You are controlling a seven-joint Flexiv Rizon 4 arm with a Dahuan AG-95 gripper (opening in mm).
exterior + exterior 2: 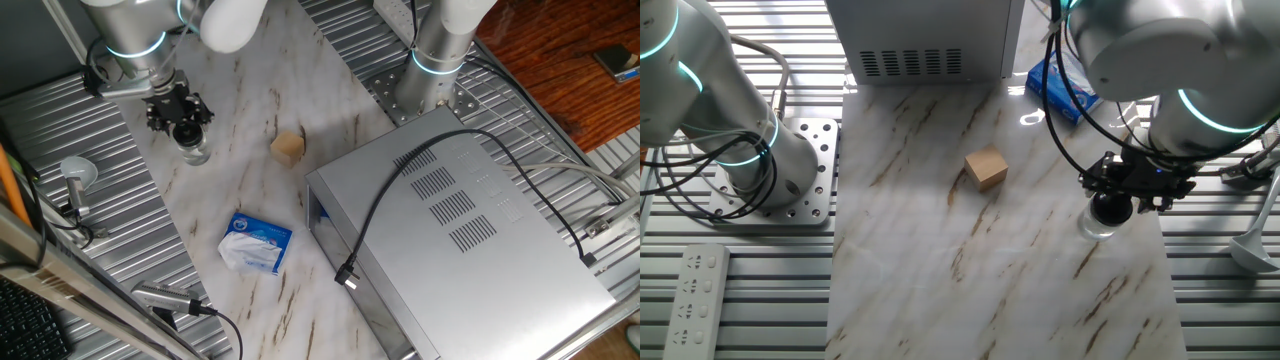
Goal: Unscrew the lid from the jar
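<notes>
The gripper (186,118) is over the lid (1112,208) of the jar (195,152), near the marble slab's (260,190) edge. Open marble is seen toward the tan cube (288,148). The packet's (256,242) writing cannot be read.

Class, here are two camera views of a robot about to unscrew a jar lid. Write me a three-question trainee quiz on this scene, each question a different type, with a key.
1. True or false: the end effector is directly above the jar.
2. Multiple choice: what lies on the marble between the jar and the metal box? A) a tan cube B) a red cup C) a spoon
3. Short answer: what colours is the packet?

Key
1. True; it sits over the lid in both views, though whether it is clamped cannot be told.
2. A, the tan cube.
3. Blue and white.
</notes>
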